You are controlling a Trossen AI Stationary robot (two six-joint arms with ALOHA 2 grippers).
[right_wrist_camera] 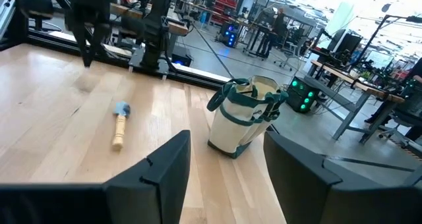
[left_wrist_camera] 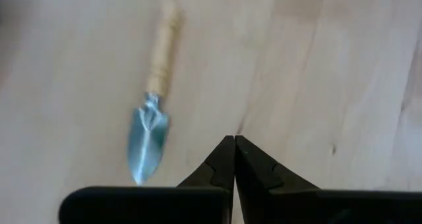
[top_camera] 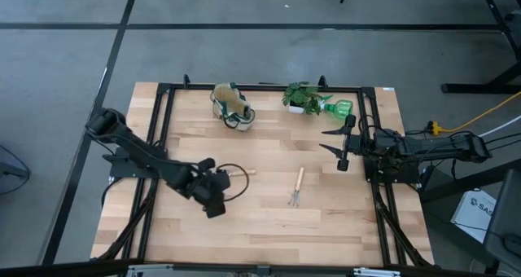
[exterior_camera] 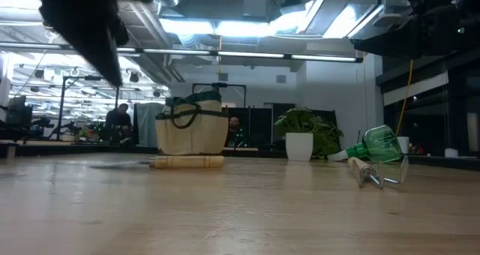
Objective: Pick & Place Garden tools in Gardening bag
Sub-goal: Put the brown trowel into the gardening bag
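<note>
The trowel point(left_wrist_camera: 150, 112), with a wooden handle and a silver blade, lies flat on the table; its handle point(top_camera: 244, 173) shows beside my left arm. My left gripper point(left_wrist_camera: 234, 145) hangs shut above the bare wood just beside the blade, touching nothing; the low view shows it point(exterior_camera: 112, 69) well off the table. The hand fork point(top_camera: 296, 187) lies mid-table. The green tool point(top_camera: 338, 107) lies at the far right. The tan gardening bag point(top_camera: 232, 106) stands upright at the far edge. My right gripper point(top_camera: 335, 142) waits open at the right side.
A leafy plant in a white pot point(top_camera: 304, 99) stands at the far edge between the bag and the green tool. A black frame rail point(top_camera: 260, 88) runs around the table. Bare wood lies toward the near edge point(top_camera: 269, 228).
</note>
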